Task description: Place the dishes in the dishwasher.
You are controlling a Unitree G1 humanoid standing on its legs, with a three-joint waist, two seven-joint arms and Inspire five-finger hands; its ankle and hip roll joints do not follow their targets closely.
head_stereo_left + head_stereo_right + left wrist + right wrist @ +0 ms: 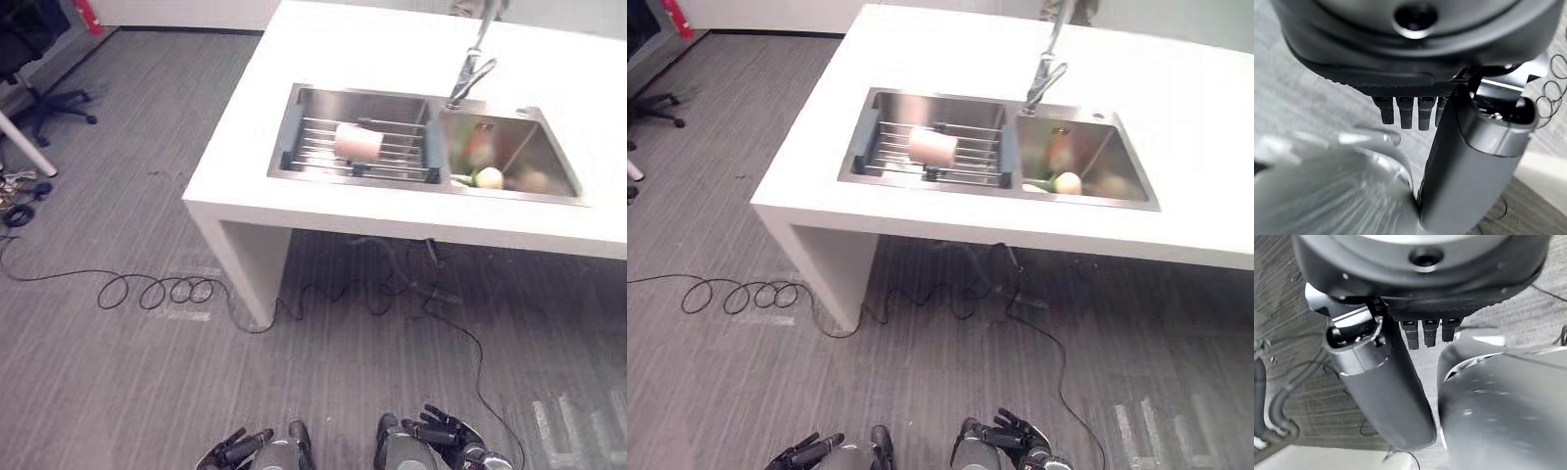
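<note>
You hadn't started: pink cup (359, 143) sat on sink rack (318, 137) at 12 o'clock, w/ left hand (238, 449) & right hand (438, 432) hanging relaxed, empty.

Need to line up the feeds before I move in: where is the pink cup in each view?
Left eye view: pink cup lying on its side on the wire rack in the left sink basin.
Right eye view: same spot, upper centre-left.
Wrist views: no cup visible.
Shared landmark: the faucet.
</note>
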